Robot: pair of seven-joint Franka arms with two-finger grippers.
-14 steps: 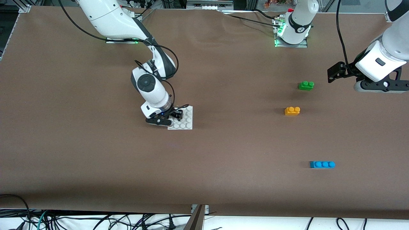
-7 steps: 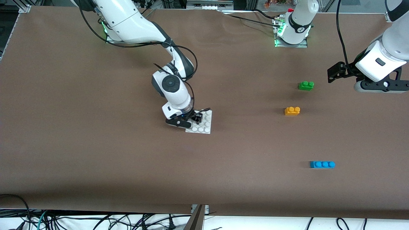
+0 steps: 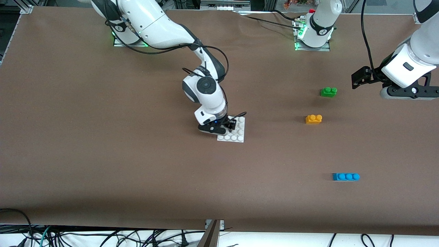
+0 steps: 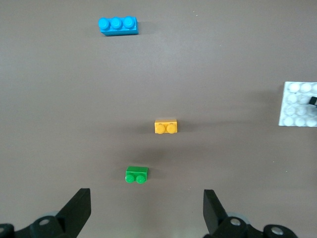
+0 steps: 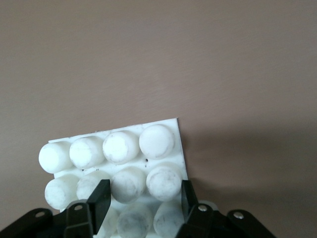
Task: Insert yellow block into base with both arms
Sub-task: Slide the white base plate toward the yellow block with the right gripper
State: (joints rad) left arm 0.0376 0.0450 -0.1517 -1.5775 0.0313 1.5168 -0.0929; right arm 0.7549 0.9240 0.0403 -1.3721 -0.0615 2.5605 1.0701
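Item: yellow block [image 3: 313, 119], my landmark, lying on the table, long axis along it. I hold my left gripper [image 4: 146, 210] spread and empty, hovering beside the green brick [image 3: 328, 92], the nearer arm. My right gripper [image 3: 229, 126] clamps the base [image 3: 236, 134], toward the right arm's end.

Left gripper [image 4: 147, 210] hangs over the brown table [image 4: 223, 49], fingers spread wide with nothing in them. Green brick [image 4: 136, 174] sits closest, yellow block [image 4: 166, 127] just past it, blue three-stud brick [image 4: 118, 26] well apart. White base [image 4: 296, 105] at the edge.
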